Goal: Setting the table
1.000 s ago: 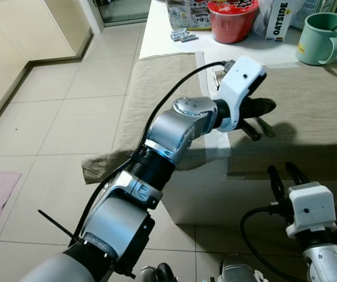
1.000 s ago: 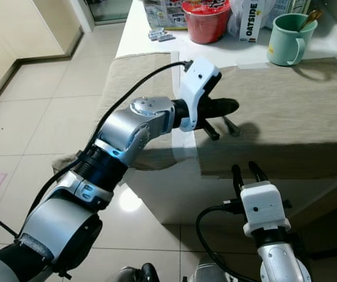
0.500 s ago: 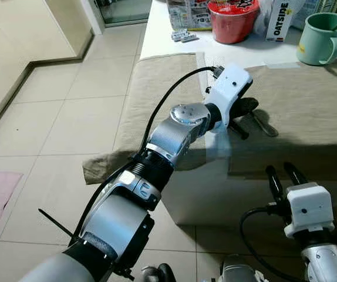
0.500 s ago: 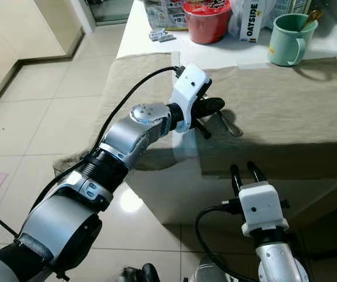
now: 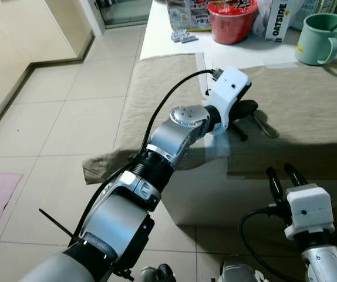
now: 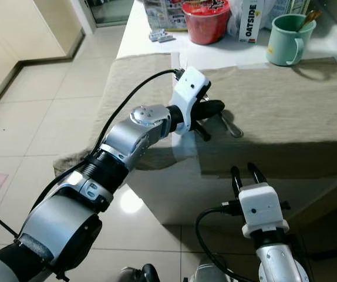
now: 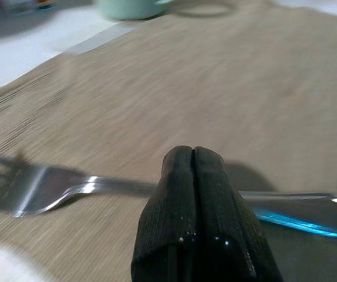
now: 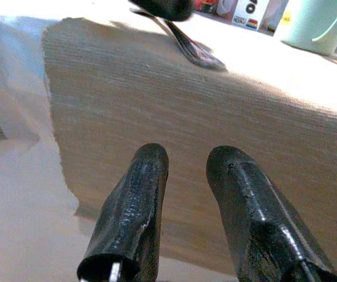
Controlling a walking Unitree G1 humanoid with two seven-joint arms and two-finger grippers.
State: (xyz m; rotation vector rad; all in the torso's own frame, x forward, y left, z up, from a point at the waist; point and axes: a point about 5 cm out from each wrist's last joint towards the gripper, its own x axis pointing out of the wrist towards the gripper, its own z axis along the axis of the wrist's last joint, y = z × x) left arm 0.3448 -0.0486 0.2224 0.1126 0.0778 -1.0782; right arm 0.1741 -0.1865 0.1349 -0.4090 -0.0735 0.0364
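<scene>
The left pincer (image 7: 195, 170) hovered just above a fork (image 7: 57, 187) lying flat on the tan cloth (image 5: 309, 106) covering the bench (image 5: 168, 35), its fingers (image 7: 177, 205) pressed together and holding nothing. The right pincer (image 5: 283, 178) hung low in front of the bench edge, fingers spread. A green mug (image 5: 318, 38), a red bowl (image 5: 232, 20) and a carton (image 5: 279, 22) stood at the far side.
</scene>
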